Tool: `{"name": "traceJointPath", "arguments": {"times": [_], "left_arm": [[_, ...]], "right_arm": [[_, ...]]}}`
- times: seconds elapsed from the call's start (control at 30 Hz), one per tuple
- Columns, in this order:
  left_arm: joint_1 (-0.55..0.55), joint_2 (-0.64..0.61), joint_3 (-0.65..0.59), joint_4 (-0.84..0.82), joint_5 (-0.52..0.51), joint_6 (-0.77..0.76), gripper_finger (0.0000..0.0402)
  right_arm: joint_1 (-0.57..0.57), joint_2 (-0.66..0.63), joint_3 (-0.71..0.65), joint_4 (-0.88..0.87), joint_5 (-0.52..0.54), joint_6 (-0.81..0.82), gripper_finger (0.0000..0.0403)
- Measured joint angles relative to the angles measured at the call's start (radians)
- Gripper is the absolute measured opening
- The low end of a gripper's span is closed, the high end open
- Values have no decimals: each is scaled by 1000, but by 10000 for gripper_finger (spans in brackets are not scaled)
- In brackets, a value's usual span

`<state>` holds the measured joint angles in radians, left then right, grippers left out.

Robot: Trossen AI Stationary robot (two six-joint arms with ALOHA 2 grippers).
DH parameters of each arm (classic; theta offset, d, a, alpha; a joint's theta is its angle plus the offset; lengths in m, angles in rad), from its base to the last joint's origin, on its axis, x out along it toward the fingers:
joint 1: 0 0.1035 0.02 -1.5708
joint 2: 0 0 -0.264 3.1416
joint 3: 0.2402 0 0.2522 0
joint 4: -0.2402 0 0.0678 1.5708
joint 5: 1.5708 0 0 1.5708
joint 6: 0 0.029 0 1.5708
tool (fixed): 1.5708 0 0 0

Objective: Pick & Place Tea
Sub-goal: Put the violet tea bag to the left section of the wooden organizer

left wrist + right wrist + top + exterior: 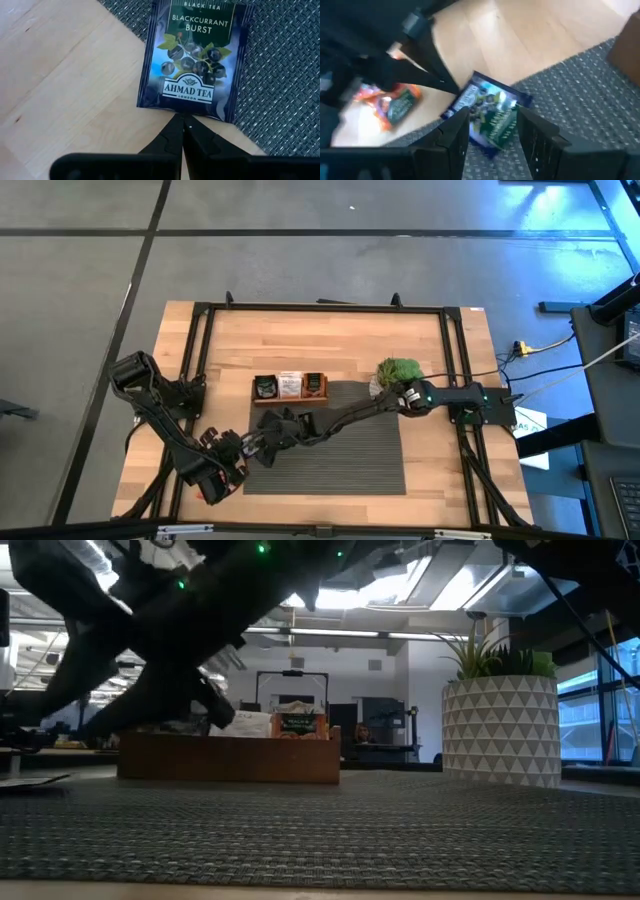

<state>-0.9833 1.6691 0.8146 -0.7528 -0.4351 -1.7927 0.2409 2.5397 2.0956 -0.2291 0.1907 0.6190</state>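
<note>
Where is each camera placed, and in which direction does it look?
High view: above the table, looking straight down; both arms show.
Low view: at table height, looking level across the mat at the wooden tray; dark arms overhead.
Left wrist view: on the left arm, looking past the shut left tool at the blackcurrant sachet.
Right wrist view: on the right arm, its open right tool around a dark sachet.
Both wrist views apparently share that sachet.

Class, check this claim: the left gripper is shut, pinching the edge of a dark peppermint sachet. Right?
Not quite. The left gripper is shut on the sachet, but the left wrist view shows its label reads Blackcurrant Burst, not peppermint.
</note>
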Motion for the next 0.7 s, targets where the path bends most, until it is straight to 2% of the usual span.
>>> {"name": "traceJointPath", "arguments": {"times": [0.43,0.7], "left_arm": [[4,0,0,5,-12,0,3],[11,24,5,10,-14,11,3]], "right_arm": [[0,55,-6,6,-110,184,165],[0,59,-6,18,-113,191,152]]}}
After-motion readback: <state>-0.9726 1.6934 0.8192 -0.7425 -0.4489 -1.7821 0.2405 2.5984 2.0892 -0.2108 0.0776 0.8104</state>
